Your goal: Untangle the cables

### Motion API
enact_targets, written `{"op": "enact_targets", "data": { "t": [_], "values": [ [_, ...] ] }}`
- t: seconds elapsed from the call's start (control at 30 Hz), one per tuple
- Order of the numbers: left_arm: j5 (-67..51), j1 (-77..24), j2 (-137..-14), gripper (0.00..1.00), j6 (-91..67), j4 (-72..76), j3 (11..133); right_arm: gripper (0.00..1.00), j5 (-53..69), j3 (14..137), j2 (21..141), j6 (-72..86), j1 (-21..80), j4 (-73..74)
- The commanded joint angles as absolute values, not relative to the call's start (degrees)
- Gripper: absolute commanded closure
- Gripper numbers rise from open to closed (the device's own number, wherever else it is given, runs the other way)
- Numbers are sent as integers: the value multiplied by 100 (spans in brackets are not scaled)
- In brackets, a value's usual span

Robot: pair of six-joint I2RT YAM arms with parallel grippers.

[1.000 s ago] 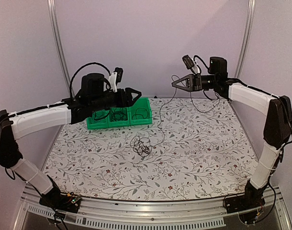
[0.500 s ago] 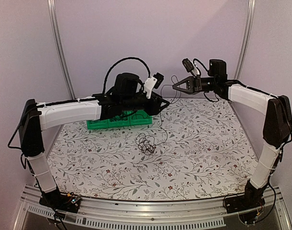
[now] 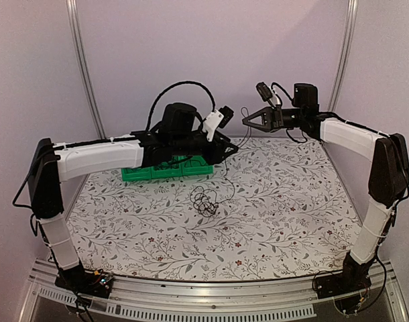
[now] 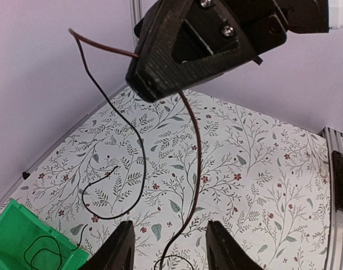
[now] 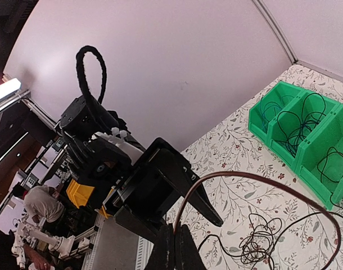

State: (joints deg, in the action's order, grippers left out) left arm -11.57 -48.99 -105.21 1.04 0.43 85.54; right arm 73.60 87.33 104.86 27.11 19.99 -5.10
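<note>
- Well, the right gripper is high in the air, up past the right end of the green bins.
- Its jaws are pressed together, pinching one thin cable.
- That cable hangs down from the pinch to the tangle of cables.
- The tangle lies on the flowery cloth, just in front of the green bins and not touching them.
- Another bit of the thin cable comes out the other side of the pinch. It droops down in a curl, and its end hangs in the air above the cloth.
- The left gripper is in the air too, above the right end of the green bins and lower than the right gripper.
- Its jaws are partly open and hold nothing.
- The hanging cable runs down through the gap between the left fingers. I cannot tell if it touches one.
- The green bins are three little boxes in a row.
- One box has a blue cable in it, and the other two have black cables in them.
</note>
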Motion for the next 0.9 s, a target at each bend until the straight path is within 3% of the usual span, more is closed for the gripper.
{"op": "enact_targets", "data": {
  "t": [0.0,0.27,0.3,0.37,0.47,0.7,0.87],
  "values": [
    [-1275,-4907,-10692,55,348,-210,8772,100,7283,8684,10567,2751,1950,-562],
    [-1324,-4896,-10941,96,562,-611,9183,100,7239,8654,10616,2678,1926,-562],
    [-1322,-4896,-10931,100,533,-589,9184,88,7207,8643,10630,2639,1918,-536],
    [-1218,-4880,-10866,100,310,-452,9202,69,6943,8616,10617,2315,1917,-219],
    [-1241,-4712,-10698,100,-522,125,9082,56,6156,8585,10609,1154,1973,624],
    [-1212,-4391,-10653,100,-2078,879,9035,50,4303,8521,10794,-212,2145,1673],
    [-823,-4250,-10912,100,-2754,1008,9283,53,4410,8109,10261,-840,2276,1705]
  ]
}}
